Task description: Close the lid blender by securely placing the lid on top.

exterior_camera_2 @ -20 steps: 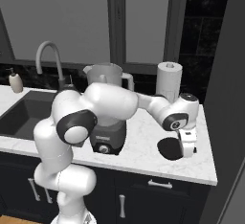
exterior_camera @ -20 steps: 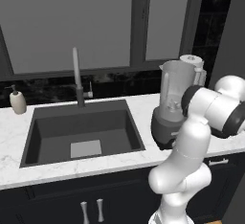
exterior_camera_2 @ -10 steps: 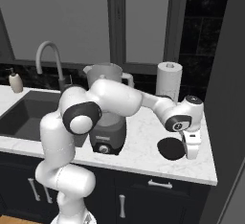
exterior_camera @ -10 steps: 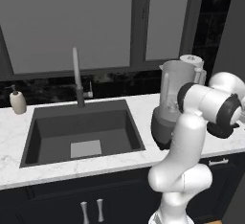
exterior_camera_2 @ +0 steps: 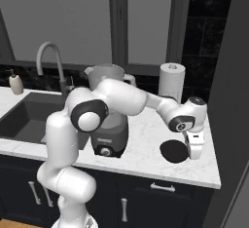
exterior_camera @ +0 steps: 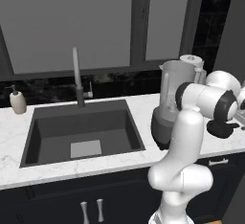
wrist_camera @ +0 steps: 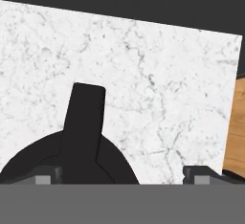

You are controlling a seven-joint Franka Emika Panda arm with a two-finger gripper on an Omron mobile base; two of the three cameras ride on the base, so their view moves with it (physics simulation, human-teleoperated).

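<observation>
Here, the wide-open, empty two-finger gripper (exterior_camera_2: 194, 150) hovers just above the flat round black lid (exterior_camera_2: 173, 151), lying on the white marble counter (exterior_camera_2: 146, 149) right of the tall clear blender (exterior_camera_2: 108, 112).

Matt black lid (wrist_camera: 72, 163) lies on a smooth, veined marble-look counter (wrist_camera: 158, 74).
</observation>
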